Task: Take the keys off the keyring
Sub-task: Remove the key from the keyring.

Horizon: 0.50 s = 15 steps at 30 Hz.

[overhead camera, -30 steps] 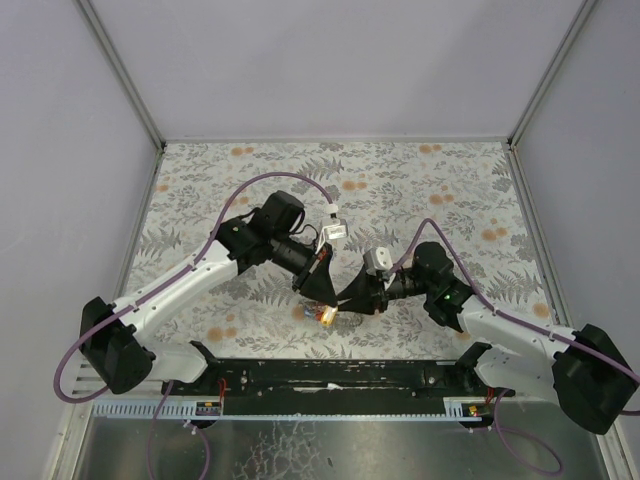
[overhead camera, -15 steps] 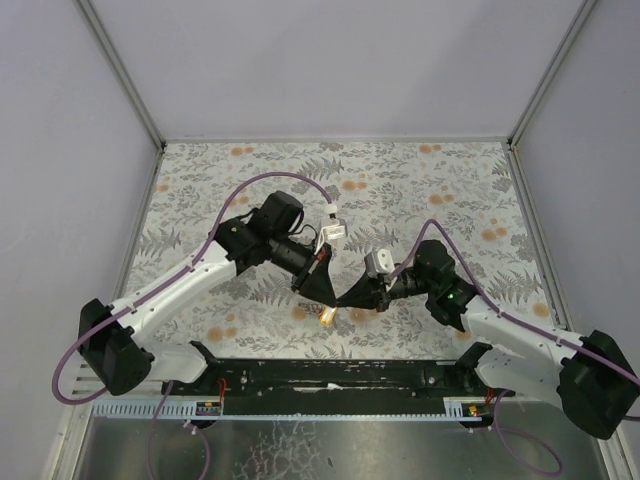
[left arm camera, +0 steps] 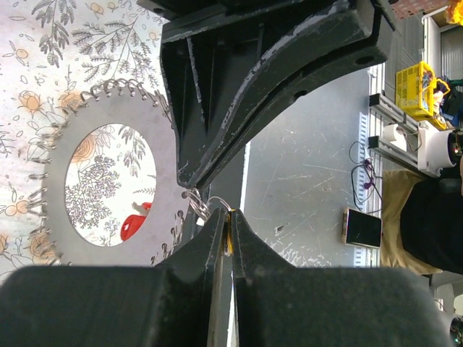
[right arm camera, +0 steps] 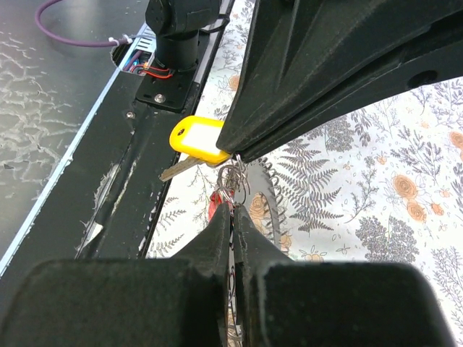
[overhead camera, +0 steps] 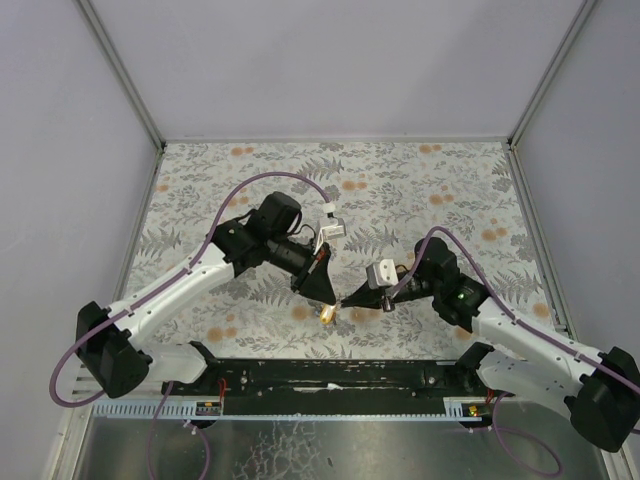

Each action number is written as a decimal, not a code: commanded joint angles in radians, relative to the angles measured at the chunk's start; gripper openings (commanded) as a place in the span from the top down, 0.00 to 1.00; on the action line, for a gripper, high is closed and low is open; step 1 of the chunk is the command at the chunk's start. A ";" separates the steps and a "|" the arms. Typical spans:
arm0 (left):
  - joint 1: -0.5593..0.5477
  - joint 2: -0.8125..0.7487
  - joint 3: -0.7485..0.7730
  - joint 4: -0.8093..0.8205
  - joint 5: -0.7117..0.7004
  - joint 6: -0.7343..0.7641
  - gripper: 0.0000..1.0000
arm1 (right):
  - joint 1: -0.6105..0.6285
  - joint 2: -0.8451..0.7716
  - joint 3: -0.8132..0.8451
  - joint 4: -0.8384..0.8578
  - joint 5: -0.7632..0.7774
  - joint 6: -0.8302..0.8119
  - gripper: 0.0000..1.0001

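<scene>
Showing ridged grey keyring [left arm camera: 108,108] beside yellow-tagged keys [right arm camera: 199,139].

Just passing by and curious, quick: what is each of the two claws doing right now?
Left gripper: closed, apparently pinching the yellow key tag.
Right gripper: closed on the small wire rings.

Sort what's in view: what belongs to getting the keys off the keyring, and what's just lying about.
For the job:
keyring
yellow-tagged key
red tag
left gripper, jaws shut on the yellow-tagged key
right gripper, jaws shut

Lying about:
floral table cover
purple cables
yellow crate
</scene>
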<state>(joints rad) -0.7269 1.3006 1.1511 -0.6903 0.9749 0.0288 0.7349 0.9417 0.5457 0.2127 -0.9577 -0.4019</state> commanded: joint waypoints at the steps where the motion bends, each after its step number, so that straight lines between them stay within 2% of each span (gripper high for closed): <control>1: -0.005 -0.038 -0.008 0.052 -0.015 -0.027 0.96 | -0.004 -0.026 0.048 -0.049 0.023 -0.056 1.00; 5: -0.005 -0.041 -0.014 0.060 -0.010 -0.032 1.00 | -0.011 -0.032 0.048 -0.050 0.028 -0.047 1.00; 9: -0.005 -0.038 -0.018 0.060 -0.016 -0.029 1.00 | -0.014 -0.039 0.053 -0.057 0.031 -0.048 1.00; 15: -0.006 -0.036 -0.035 0.059 -0.025 -0.024 1.00 | -0.017 -0.065 0.079 -0.155 0.042 -0.169 1.00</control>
<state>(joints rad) -0.7269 1.2888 1.1271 -0.6666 0.9409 0.0154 0.7265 0.9112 0.5613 0.1131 -0.9314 -0.4683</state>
